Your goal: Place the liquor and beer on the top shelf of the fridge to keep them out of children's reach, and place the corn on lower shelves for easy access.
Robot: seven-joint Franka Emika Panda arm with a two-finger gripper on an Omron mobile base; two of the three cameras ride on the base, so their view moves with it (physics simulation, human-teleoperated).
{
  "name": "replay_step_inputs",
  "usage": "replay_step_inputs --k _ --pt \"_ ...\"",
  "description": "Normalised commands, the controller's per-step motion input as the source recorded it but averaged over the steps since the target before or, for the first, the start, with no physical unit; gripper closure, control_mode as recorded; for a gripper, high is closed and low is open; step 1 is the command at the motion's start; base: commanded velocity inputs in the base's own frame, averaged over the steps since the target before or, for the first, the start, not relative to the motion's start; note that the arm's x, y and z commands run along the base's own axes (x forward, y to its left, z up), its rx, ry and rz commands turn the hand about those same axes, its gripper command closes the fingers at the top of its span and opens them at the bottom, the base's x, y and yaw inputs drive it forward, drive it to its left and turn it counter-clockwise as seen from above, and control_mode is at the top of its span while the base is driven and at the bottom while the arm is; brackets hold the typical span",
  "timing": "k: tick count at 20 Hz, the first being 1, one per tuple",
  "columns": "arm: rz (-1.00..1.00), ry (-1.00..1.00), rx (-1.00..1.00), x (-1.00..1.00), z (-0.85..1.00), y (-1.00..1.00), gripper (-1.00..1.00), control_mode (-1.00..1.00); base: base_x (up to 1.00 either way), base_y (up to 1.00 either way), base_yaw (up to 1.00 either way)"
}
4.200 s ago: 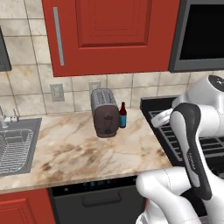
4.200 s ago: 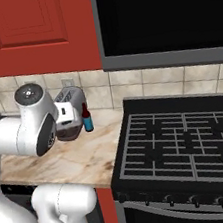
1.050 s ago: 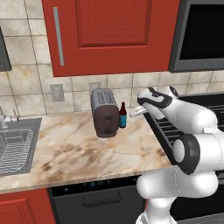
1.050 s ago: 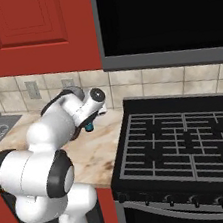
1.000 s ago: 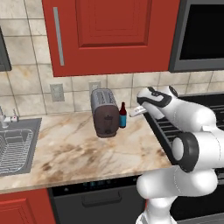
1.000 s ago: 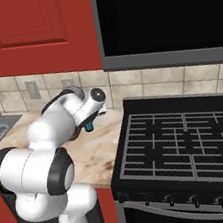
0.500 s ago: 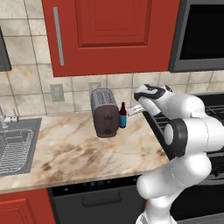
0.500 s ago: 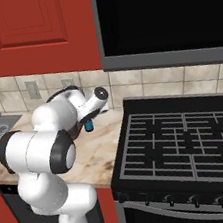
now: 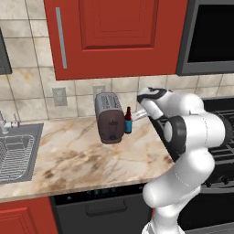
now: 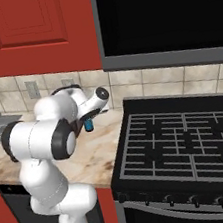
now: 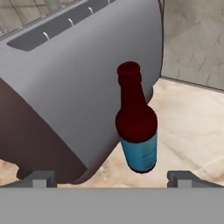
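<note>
Since a second ago my gripper (image 9: pixel 133 117) has closed in on the beer (image 9: pixel 128 120), jaws wide, holding nothing. Beer stands mid-frame on the table (image 9: pixel 82 155) beside the toaster (image 9: pixel 109 118). Nothing shelved yet; grasping comes next.

Even, bright rendered light (shadows soft), sharp.

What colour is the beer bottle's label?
Blue, on the dark red-brown beer bottle; clearest in the hand view.

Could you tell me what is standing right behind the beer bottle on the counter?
The grey toaster stands right behind the beer bottle, with tiled wall beyond. The bottle covers part of the toaster's side.
</note>
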Motion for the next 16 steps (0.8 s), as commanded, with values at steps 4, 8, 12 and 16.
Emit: replay_step_inputs --k 4,8,12,16 --pt "0.01 0.00 0.02 0.22 -0.14 0.04 -1.00 -1.00 0.00 0.00 0.00" --pt "0.01 0.00 0.03 0.24 -0.11 0.00 -1.00 -1.00 0.00 0.00 0.00" --pt "0.01 0.00 0.03 0.24 -0.12 0.00 -1.00 -1.00 0.00 0.00 0.00" --pt "0.01 0.00 0.03 0.25 -0.12 0.00 -1.00 -1.00 0.00 0.00 0.00"
